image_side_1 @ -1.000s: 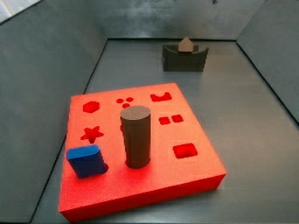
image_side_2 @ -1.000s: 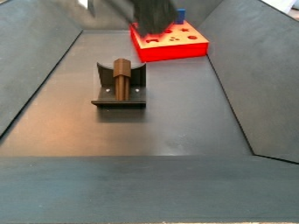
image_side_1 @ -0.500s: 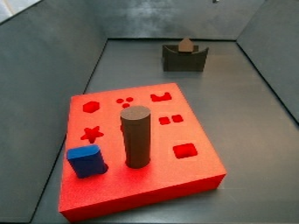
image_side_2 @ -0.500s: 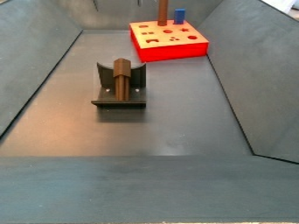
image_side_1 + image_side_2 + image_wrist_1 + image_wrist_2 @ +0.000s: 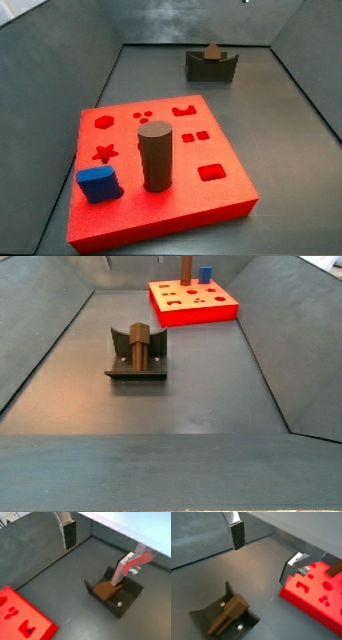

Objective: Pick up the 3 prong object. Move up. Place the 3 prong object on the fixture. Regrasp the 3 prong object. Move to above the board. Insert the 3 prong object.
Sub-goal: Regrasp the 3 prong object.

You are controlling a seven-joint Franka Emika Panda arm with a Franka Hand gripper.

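The 3 prong object (image 5: pixel 211 51), a small brown block, rests in the notch of the dark fixture (image 5: pixel 211 68) at the far end of the floor. It also shows on the fixture (image 5: pixel 136 366) in the side view from the opposite end, as an upright brown piece (image 5: pixel 138 344). The red board (image 5: pixel 160 175) lies apart from it. My gripper (image 5: pixel 95 554) is open and empty above the floor. In both wrist views the 3 prong object (image 5: pixel 107 589) (image 5: pixel 230 614) lies below and beside the fingers. No side view shows more of the gripper than its fingertips.
A tall dark brown cylinder (image 5: pixel 156 155) and a blue block (image 5: pixel 96 184) stand on the board. Grey walls enclose the floor on all sides. The board also shows in both wrist views (image 5: pixel 20 619) (image 5: pixel 318 594).
One second ago the blurred gripper showed at the top of a side view, over the board; all but its fingertips has since left that view. The 3 prong object has not moved.
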